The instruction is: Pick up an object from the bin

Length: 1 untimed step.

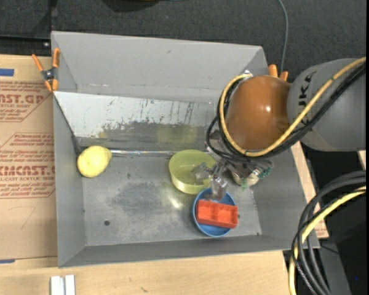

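Green round bowl [186, 171] sits hollow, gripper [218, 184] at its right rim. Red studded brick [218, 214] lies in shallow blue dish [200, 221]; jaws' state cannot be told

The cardboard sheet [21, 134] lying left of the bin carries red print: near its top, large block letters that read roughly "CAST.CP", with the start of the word cut off at the edge, and lower down a second large word ending in "CAST" with the line "CELL-CAST ACRYLIC SHEET" directly under it. The slanted small lines between these two blocks are too small to read. On the grey shell of the robot arm [332, 115] stand the black letters "KA", running up the casing beside the yellow cable, the rest of the word hidden.
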Motion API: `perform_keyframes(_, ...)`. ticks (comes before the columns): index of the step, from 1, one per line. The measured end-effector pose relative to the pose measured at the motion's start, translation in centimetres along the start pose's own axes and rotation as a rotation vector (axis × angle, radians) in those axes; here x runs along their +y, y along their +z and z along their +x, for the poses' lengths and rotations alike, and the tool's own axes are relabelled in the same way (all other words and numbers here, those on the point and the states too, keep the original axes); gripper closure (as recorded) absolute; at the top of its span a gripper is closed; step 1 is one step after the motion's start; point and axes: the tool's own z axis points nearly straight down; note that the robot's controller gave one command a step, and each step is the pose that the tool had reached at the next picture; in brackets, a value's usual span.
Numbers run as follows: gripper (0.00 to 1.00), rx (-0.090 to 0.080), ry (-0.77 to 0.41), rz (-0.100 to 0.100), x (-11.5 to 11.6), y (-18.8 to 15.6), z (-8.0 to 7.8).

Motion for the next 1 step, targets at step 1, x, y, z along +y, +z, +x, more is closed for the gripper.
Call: perform_keyframes(1, 1.00, -0.004, 0.003, 0.003, -0.07, -1.38, -0.10)
